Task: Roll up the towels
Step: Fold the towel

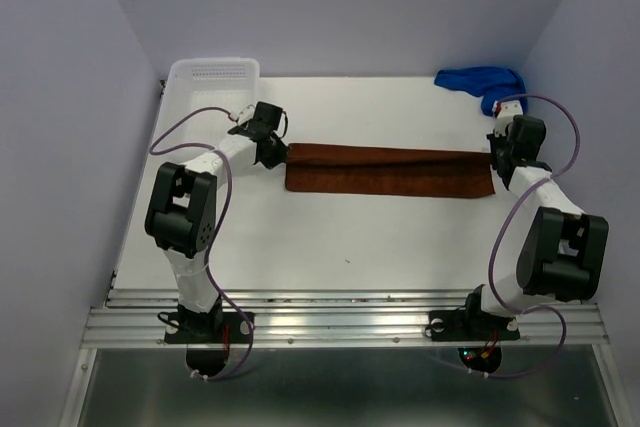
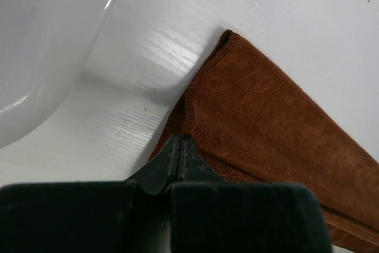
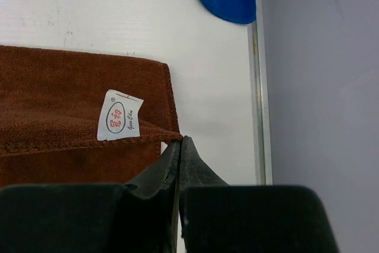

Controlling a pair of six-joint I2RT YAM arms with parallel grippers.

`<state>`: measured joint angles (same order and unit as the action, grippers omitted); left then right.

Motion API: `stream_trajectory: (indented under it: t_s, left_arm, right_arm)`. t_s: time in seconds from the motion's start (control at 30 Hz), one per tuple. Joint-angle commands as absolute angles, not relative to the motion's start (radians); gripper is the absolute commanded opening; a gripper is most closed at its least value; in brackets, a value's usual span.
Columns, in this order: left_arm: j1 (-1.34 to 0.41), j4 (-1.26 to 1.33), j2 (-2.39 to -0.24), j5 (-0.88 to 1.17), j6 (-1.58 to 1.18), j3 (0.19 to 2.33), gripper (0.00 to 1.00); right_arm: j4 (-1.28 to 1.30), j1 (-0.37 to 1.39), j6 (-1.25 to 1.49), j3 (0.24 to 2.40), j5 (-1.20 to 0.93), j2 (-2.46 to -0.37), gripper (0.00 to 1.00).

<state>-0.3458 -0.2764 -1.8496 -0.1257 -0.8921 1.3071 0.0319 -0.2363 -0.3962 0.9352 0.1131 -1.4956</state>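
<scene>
Inventory, tabletop:

1. Brown towel (image 1: 388, 169): lying folded lengthwise into a long strip across the middle of the table (image 1: 330, 247), running L to R betw. my two grippers. A crease is running along its length. A white label (image 3: 119, 115) w/ red characters is showing near its R end.

2. Left gripper (image 2: 179, 140): fingers pressing tight together, no gap showing. I'm pinching the brown towel's L end at its edge, fingertips sitting right on the cloth.

3. Right gripper (image 3: 179, 141): fingers likewise pressing closed. I'm nipping the brown towel's R end at the corner, just below the label.

4. Blue towel (image 1: 482, 82): lying bunched up at the far R corner of the table, against the wall, apart from the brown one; neither gripper is touching it.

5. Basket (image 1: 213, 77): white, perforated, standing at the far L corner, near my left gripper but not touching it
</scene>
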Motion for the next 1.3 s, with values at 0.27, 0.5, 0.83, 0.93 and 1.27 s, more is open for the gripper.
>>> stream_trajectory:
  t_s: [0.27, 0.5, 0.83, 0.93, 1.27]
  left_arm:
    - [-0.356, -0.275, -1.801, -0.126, -0.884, 1.240, 0.00]
    - [-0.356, -0.279, -1.822, -0.117, -0.877, 1.230, 0.00]
    - [-0.356, -0.299, -1.842, -0.114, -0.879, 1.224, 0.00]
    - [-0.357, -0.313, -1.856, -0.110, -0.877, 1.233, 0.00]
    - [-0.357, -0.345, -1.881, -0.111, -0.867, 1.233, 0.00]
  right_arm:
    - [-0.023, -0.261, -0.335, 0.865, 0.149, -1.439, 0.02]
    - [-0.026, -0.261, -0.302, 0.831, 0.158, -1.459, 0.02]
    - [-0.049, -0.261, -0.268, 0.781, 0.132, -1.468, 0.05]
    - [-0.054, -0.261, -0.256, 0.773, 0.132, -1.482, 0.06]
    - [-0.054, -0.261, -0.215, 0.756, 0.160, -1.503, 0.18]
